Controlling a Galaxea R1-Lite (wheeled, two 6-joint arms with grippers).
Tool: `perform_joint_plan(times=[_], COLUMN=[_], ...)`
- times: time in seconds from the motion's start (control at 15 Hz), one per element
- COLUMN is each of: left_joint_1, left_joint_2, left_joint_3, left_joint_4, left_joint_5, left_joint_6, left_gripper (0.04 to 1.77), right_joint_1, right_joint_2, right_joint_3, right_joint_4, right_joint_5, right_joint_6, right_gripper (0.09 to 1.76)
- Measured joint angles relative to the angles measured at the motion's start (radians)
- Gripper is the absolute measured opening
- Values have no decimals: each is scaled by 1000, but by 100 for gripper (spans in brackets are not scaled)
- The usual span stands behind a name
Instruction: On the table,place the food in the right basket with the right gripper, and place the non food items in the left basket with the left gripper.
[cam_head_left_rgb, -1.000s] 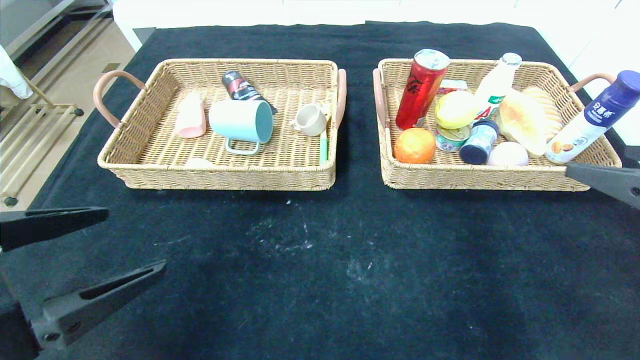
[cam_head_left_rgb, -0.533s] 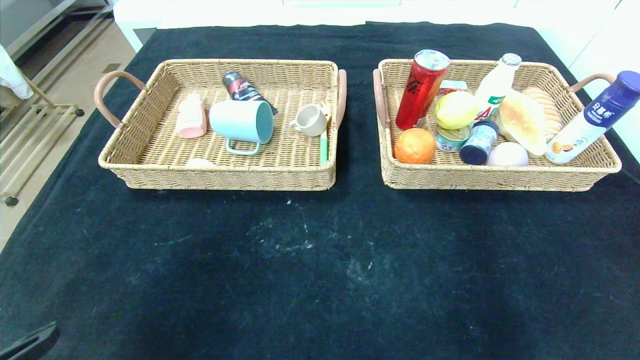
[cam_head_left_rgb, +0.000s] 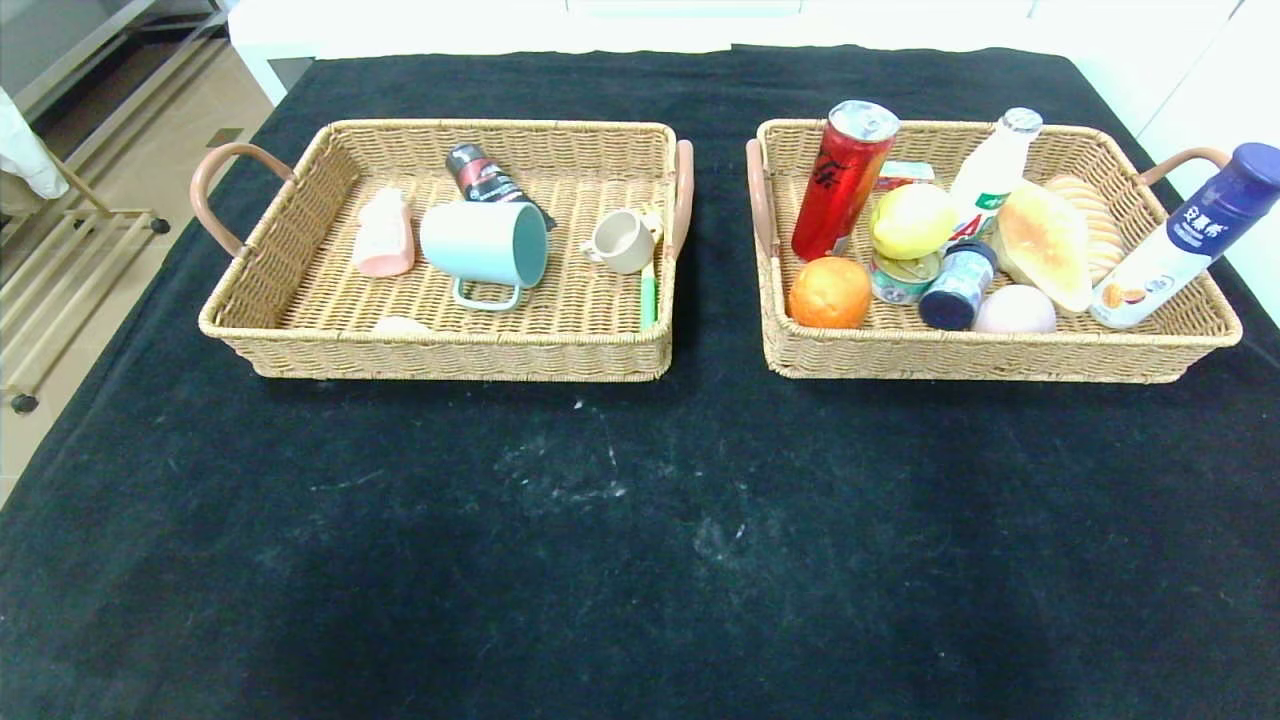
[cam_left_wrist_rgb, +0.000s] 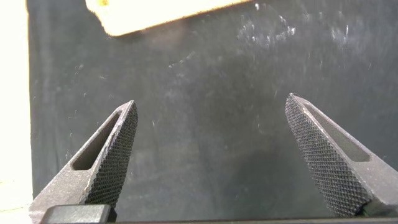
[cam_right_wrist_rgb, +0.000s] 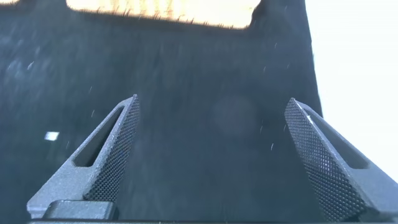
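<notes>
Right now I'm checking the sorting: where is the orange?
In the head view, the orange sits in the right basket, at its front corner nearest the left basket, just in front of the red can.

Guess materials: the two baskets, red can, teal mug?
Left basket and right basket: woven wicker or rattan look, matte tan strands. Red can: likely metal, glossy sides, silvery top. Teal mug: smooth, ceramic or enamel; can't tell which.

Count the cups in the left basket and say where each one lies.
2. The teal mug lies on its side mid-basket; the small beige cup sits beside it, nearer the left basket's inner handle. None seems hidden.
</notes>
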Motion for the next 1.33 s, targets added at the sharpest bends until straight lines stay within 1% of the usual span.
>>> perform_joint_plan(times=[0.2,0.33,0.4,0.53,0.67,0.8,0.93,1.0,1.13,1.27,1.33], left_joint_1=[50,82,89,95,94,92,92,92,92,92,92], left_joint_2=[-31,-58,-79,-132,-186,-231,-275,-289,-306,-314,-316], left_joint_3=[-39,-45,-39,2,59,134,235,284,388,496,555], left_joint_4=[12,26,35,37,22,-59,-187,-239,-333,-439,-499], left_joint_5=[-6,-10,-13,-16,-22,-34,-28,-17,-2,-3,-5], left_joint_6=[-3,-3,-2,0,1,0,-8,-14,-15,-16,-15], left_gripper=[172,172,172,172,172,172,172,172,172,172,172], right_joint_1=[1,3,4,5,5,6,6,6,7,9,11], right_joint_2=[-116,-164,-184,-216,-240,-254,-260,-262,-271,-285,-292], right_joint_3=[50,71,81,102,142,222,327,374,466,562,613], right_joint_4=[29,28,28,19,-73,-251,-406,-447,-483,-514,-552], right_joint_5=[22,48,47,39,33,-5,-45,-52,-44,-23,-19], right_joint_6=[-1,-1,-2,-6,-7,-10,-23,-28,-45,-62,-65], right_gripper=[170,170,170,170,170,170,170,170,170,170,170])
